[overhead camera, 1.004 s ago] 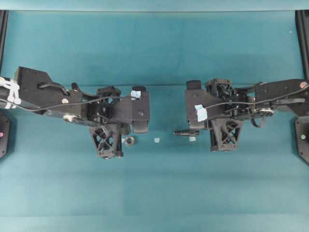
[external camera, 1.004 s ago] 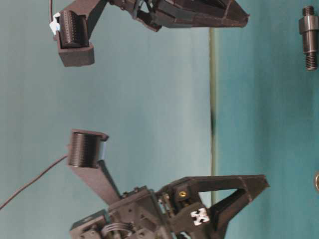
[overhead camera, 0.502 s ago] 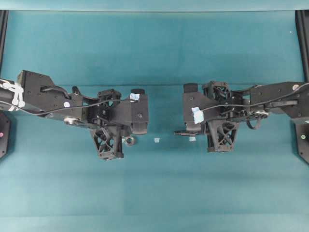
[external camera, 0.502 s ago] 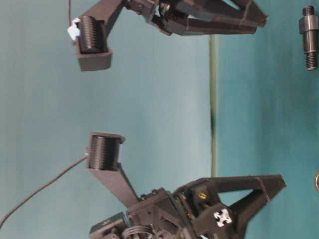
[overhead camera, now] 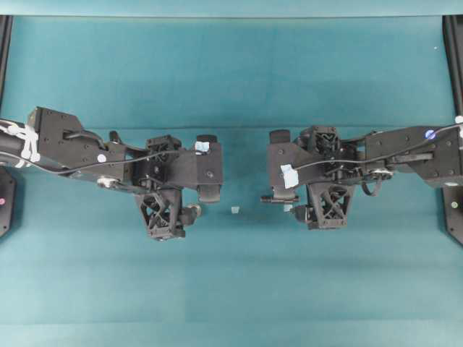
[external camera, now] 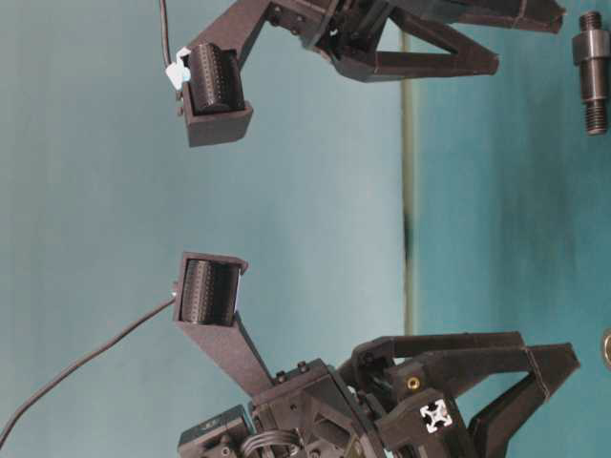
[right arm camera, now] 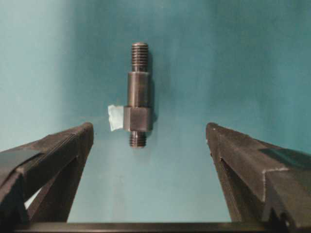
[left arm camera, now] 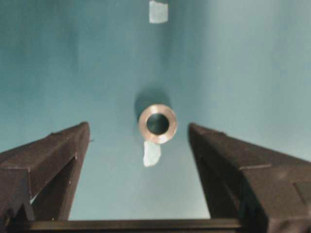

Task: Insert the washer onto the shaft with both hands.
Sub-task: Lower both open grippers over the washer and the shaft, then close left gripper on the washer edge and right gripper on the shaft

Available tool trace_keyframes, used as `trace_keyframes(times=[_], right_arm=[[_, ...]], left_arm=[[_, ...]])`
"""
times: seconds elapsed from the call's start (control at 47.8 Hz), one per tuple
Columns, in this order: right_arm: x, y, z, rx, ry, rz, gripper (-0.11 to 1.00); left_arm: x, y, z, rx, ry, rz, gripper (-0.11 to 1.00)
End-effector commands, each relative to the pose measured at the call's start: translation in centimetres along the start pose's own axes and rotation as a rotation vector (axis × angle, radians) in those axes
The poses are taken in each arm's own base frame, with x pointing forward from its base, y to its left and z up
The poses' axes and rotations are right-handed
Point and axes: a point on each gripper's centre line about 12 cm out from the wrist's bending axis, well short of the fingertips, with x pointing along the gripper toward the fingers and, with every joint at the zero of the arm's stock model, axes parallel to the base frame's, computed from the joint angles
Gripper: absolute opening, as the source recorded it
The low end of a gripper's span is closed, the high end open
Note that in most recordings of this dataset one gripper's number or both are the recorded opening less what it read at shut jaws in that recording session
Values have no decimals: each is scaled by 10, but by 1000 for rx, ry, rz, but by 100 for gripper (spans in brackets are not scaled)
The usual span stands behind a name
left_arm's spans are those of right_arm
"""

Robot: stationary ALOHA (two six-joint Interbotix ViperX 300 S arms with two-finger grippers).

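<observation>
The washer (left arm camera: 157, 123) lies flat on the desk (overhead camera: 231, 289) between the spread fingers of the left pincer (left arm camera: 138, 141), touching neither. Small, rigid and likely slippery, it should be pinched across its rim. The shaft (right arm camera: 138, 108) lies centred ahead of the spread right pincer (right arm camera: 148, 138); grip its thick body.

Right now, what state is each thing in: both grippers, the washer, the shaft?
Left gripper: open, empty, fingers either side of the washer.
Right gripper: open, empty, fingers either side of the shaft.
Washer: flat on the table, hole up, not gripped.
Shaft: lying on its side on the table, not gripped, no washer on it.
</observation>
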Motion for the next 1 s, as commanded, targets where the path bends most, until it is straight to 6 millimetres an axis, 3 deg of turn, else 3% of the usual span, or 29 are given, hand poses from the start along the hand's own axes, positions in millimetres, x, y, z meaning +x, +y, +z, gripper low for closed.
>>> trace_keyframes(times=[0.0, 0.46, 0.983], right_arm=[[-2, 0, 7, -6, -27, -3, 86], [19, 0, 2, 21, -8, 2, 86], [28, 2, -10, 45, 15, 5, 86]], left_arm=[[-1, -2, 4, 8, -24, -3, 86], [21, -12, -9, 29, 10, -14, 86], [32, -3, -15, 21, 8, -5, 85]])
